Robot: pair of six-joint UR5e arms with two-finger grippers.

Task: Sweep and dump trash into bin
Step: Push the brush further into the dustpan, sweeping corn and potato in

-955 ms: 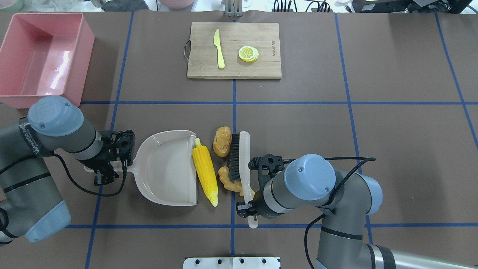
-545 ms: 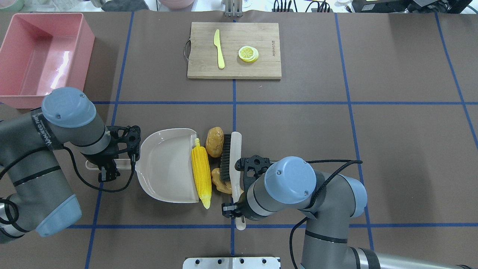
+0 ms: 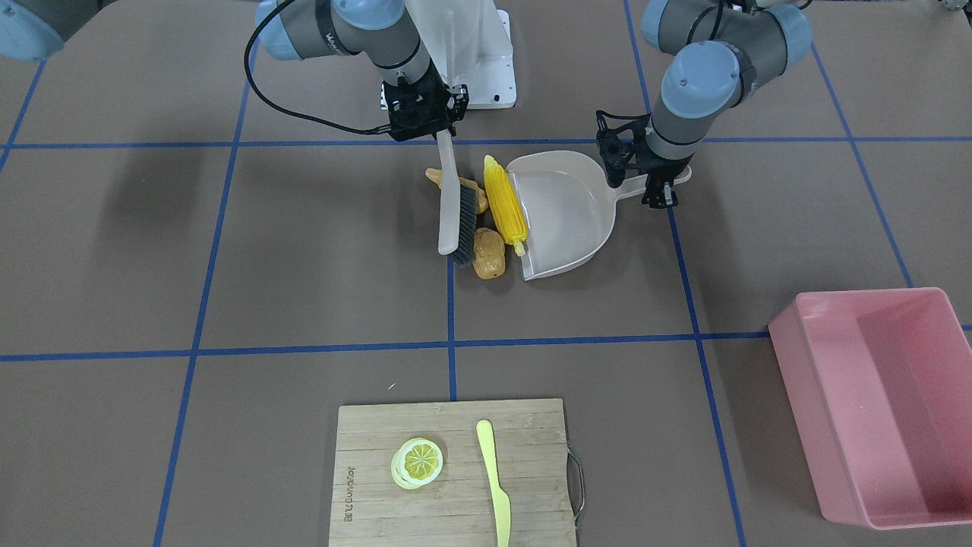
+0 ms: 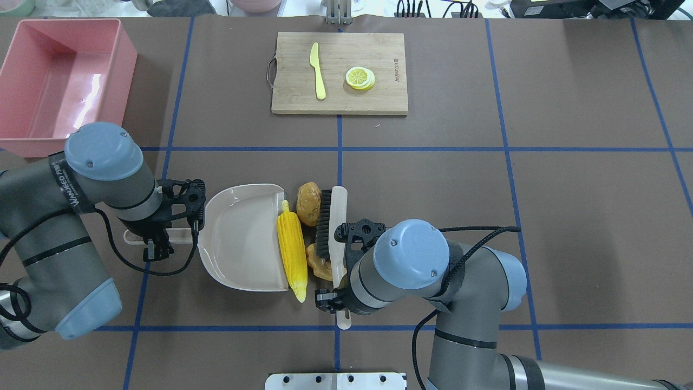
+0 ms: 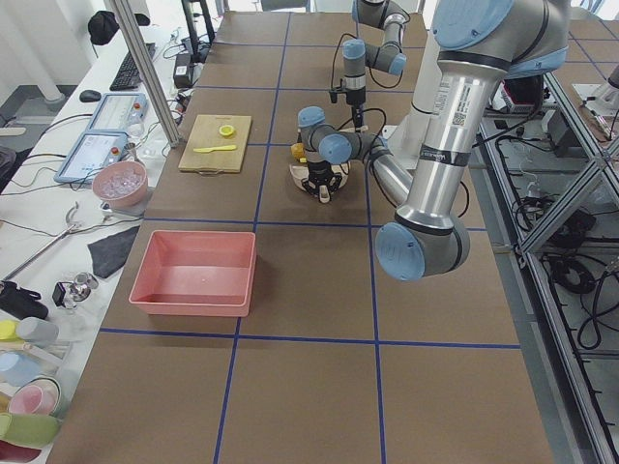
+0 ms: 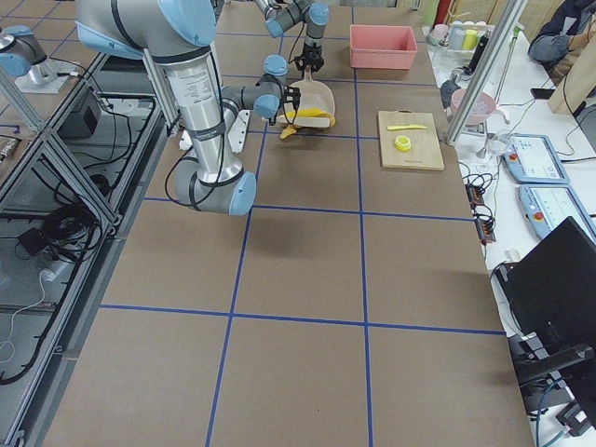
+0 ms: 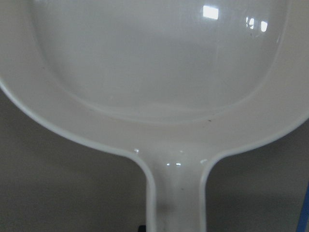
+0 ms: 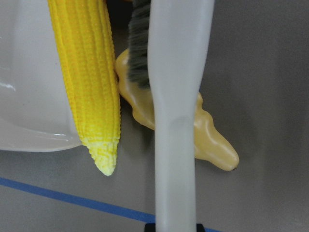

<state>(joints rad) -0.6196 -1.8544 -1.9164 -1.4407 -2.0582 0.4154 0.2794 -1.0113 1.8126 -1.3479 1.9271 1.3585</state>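
The yellow corn cob [image 4: 292,252] lies along the open lip of the beige dustpan [image 4: 238,244]. The brown-orange potato [image 4: 308,204] and the tan ginger root [image 4: 316,266] sit between the corn and the bristles of the white brush [image 4: 338,227]. My right gripper [image 4: 340,300] is shut on the brush handle. My left gripper [image 4: 159,237] is shut on the dustpan handle. The pink bin [image 4: 122,70] stands at the far left and holds nothing. The right wrist view shows the corn [image 8: 89,82], the ginger [image 8: 212,145] and the brush [image 8: 178,96]. The left wrist view shows the bare dustpan [image 7: 154,72].
A wooden cutting board [image 4: 338,100] at the far middle carries a pale yellow knife [image 4: 318,70] and a lemon slice [image 4: 360,77]. Blue tape lines cross the brown table. My left arm's elbow hangs over the table near the bin's front corner.
The brush has moved left and pushed the potato and ginger against the corn. The dustpan has stayed in about the same place, and the corn still lies along its lip.
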